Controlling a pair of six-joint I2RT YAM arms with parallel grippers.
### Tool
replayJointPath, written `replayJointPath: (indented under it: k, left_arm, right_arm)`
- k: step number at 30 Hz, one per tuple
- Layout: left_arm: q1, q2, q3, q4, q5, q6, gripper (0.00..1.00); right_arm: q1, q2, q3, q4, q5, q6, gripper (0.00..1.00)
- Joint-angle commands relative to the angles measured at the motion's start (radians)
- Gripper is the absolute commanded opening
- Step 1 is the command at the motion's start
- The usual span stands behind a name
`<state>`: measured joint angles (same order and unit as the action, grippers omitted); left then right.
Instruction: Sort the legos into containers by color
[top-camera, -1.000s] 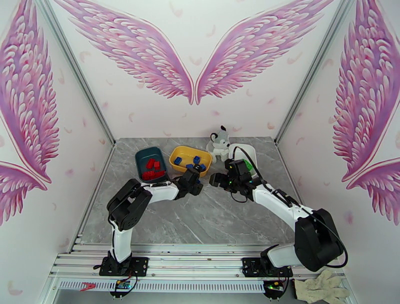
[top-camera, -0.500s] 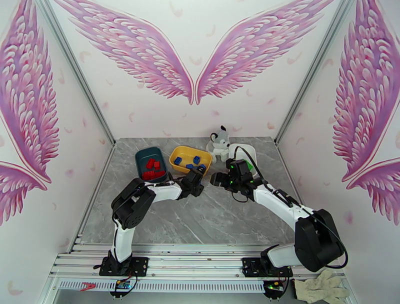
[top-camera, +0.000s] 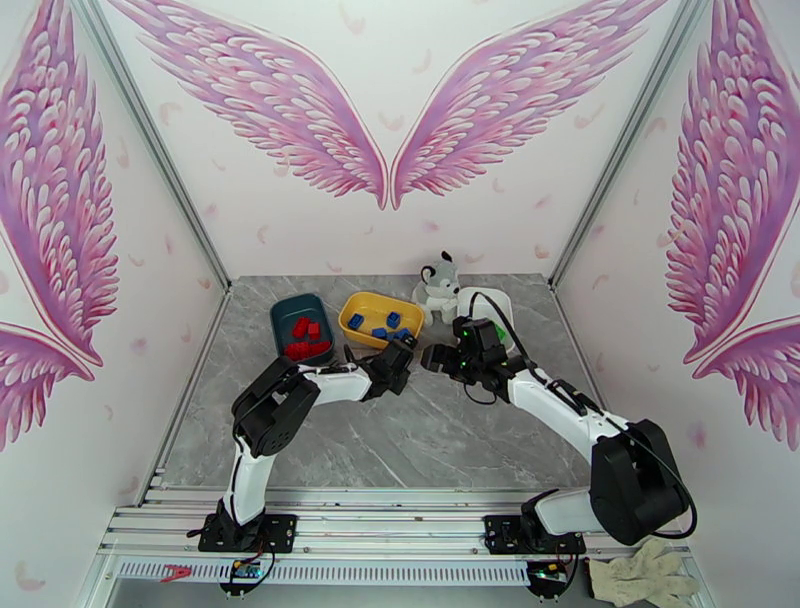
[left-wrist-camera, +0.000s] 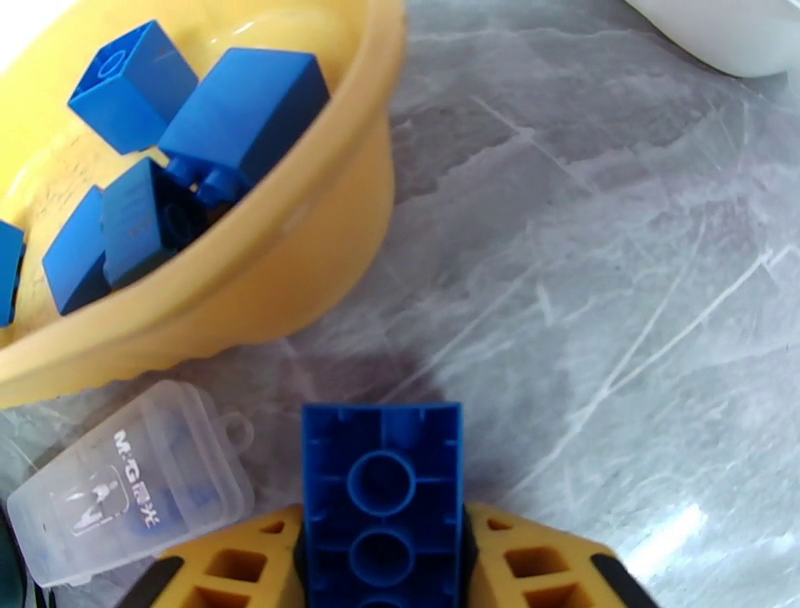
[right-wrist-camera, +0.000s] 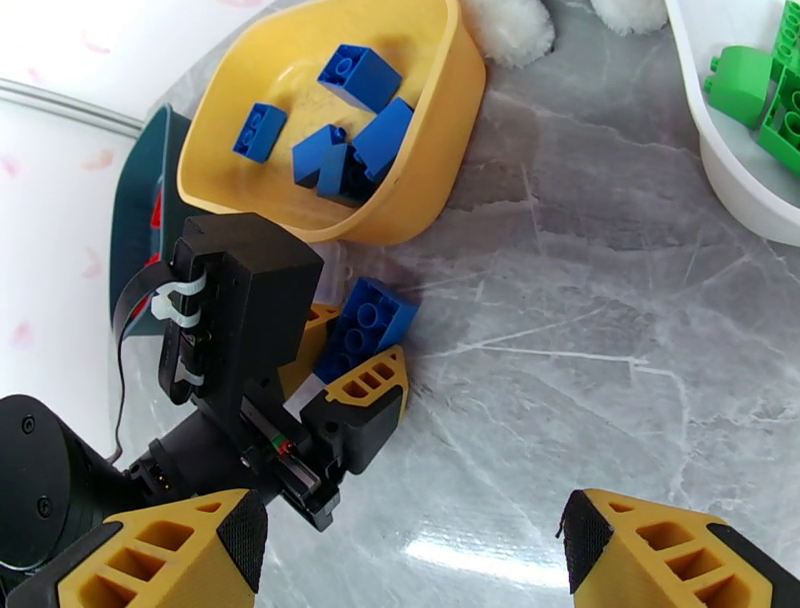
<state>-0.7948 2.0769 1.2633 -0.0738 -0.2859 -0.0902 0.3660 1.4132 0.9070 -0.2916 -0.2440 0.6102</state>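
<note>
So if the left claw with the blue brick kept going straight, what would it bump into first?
Probably the bare grey table, just beside the yellow tub. The left claw, shut on its blue brick, tilts downward, though depth is unclear.

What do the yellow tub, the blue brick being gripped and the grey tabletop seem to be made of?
Yellow rounded tub: glossy moulded plastic, with bright highlights. Blue studded brick in the left fingers: hard, smooth plastic with crisp moulded tubes underneath. Grey veined tabletop: looks like polished marble, possibly printed laminate; it reflects light.
</note>
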Motion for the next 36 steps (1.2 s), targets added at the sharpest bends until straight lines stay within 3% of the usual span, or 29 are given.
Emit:
replayJointPath:
  k: [1, 8, 14, 20, 27, 31, 36]
  left_arm:
    - [-0.028, -0.045, 0.005, -0.042, -0.030, -0.009, 0.34]
    - [-0.087, -0.197, -0.070, -0.029, -0.027, -0.038, 0.29]
    - [-0.072, -0.319, -0.114, -0.038, -0.045, -0.056, 0.28]
    - [0.011, -0.341, -0.020, -0.094, -0.060, -0.040, 0.28]
    - [0.154, -0.198, 0.207, -0.165, -0.051, -0.045, 0.30]
    - [0.204, -0.093, 0.329, -0.203, -0.036, -0.048, 0.41]
    - [0.214, -0.089, 0.334, -0.172, -0.007, -0.067, 0.81]
  right_arm:
    - [-0.011, -0.034, -0.019, 0.015, -0.015, 0.020, 0.84]
    - [-0.014, -0.053, -0.028, 0.017, -0.015, 0.026, 0.84]
    - [-0.018, -0.094, -0.043, 0.016, 0.003, 0.031, 0.84]
    - [-0.018, -0.121, -0.053, 0.020, 0.006, 0.032, 0.84]
    - [-0.018, -0.135, -0.054, 0.022, -0.006, 0.032, 0.84]
    - [-0.018, -0.141, -0.053, 0.021, -0.005, 0.025, 0.84]
    - [-0.017, -0.152, -0.057, 0.023, 0.008, 0.015, 0.86]
